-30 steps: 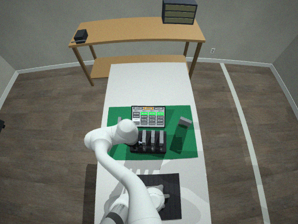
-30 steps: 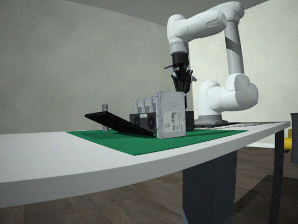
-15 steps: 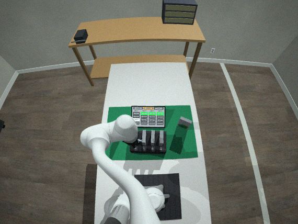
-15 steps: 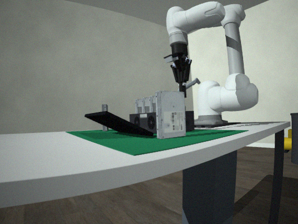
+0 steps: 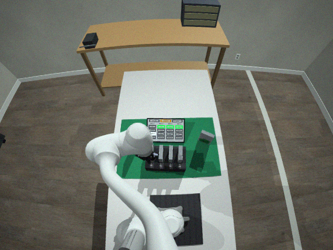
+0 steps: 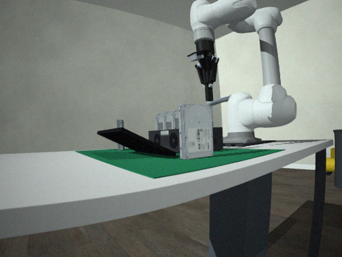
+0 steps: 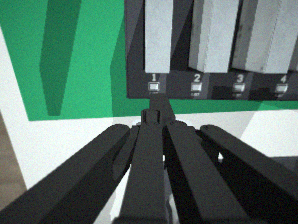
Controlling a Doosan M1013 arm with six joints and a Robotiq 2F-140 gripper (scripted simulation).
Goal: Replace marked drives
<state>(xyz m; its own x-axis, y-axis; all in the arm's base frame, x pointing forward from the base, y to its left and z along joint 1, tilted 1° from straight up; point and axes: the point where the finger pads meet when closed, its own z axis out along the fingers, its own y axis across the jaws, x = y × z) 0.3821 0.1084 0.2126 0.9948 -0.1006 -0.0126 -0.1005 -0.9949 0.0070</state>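
Note:
My gripper (image 6: 209, 95) (image 7: 157, 106) is shut and empty. It points down above the front edge of the dock (image 5: 165, 167) (image 7: 135, 60), near the button (image 7: 154, 87) labelled 1. Drives stand in all four bays: bay 1 (image 7: 158, 40), bay 2 (image 5: 160, 153) (image 7: 218, 40), bay 3 (image 5: 170, 153) and bay 4 (image 5: 180, 153). The arm hides bay 1 in the top view. The screen (image 5: 166, 130) shows three green cells and one orange top cell; its left column is partly hidden. One loose drive (image 5: 207, 136) (image 6: 196, 132) stands upright right of the dock. Another drive (image 6: 120, 139) stands left of the screen.
The green mat (image 5: 214, 163) (image 6: 156, 171) lies under the dock and screen on the white table (image 5: 166, 93). The tilted screen's dark back (image 6: 135, 142) rises beyond the dock. The arm's base stands on a black plate (image 5: 194, 233) in front of the mat.

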